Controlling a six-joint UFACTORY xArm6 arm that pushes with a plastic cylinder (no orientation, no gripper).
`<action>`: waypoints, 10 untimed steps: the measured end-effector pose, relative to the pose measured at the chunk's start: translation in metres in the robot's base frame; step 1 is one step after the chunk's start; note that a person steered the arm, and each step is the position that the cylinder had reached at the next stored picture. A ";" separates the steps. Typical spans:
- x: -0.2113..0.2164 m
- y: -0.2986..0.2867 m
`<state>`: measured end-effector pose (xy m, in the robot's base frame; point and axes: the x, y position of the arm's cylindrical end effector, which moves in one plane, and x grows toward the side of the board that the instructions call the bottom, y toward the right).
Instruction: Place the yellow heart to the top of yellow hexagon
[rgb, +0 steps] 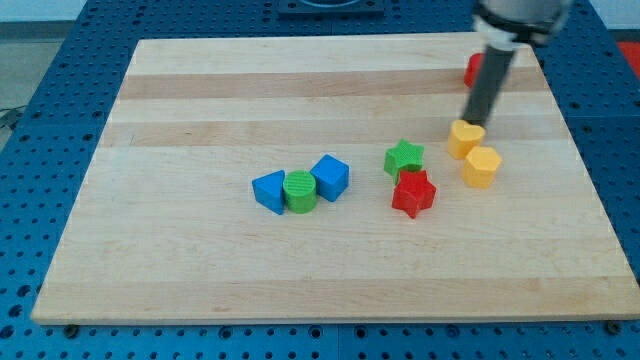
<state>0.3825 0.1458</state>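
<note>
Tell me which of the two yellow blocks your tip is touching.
The yellow heart: my tip sits at its upper edge. The yellow hexagon lies below and to the view's right of the heart, farther from the tip.

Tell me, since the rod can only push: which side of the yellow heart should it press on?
Probably none now: the yellow heart already sits above the yellow hexagon, touching it. My tip is at the heart's upper edge. For fine alignment, nudge its left side gently rightward.
</note>
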 end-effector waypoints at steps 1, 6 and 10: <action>0.000 -0.029; 0.044 0.000; -0.015 -0.018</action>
<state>0.3672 0.1273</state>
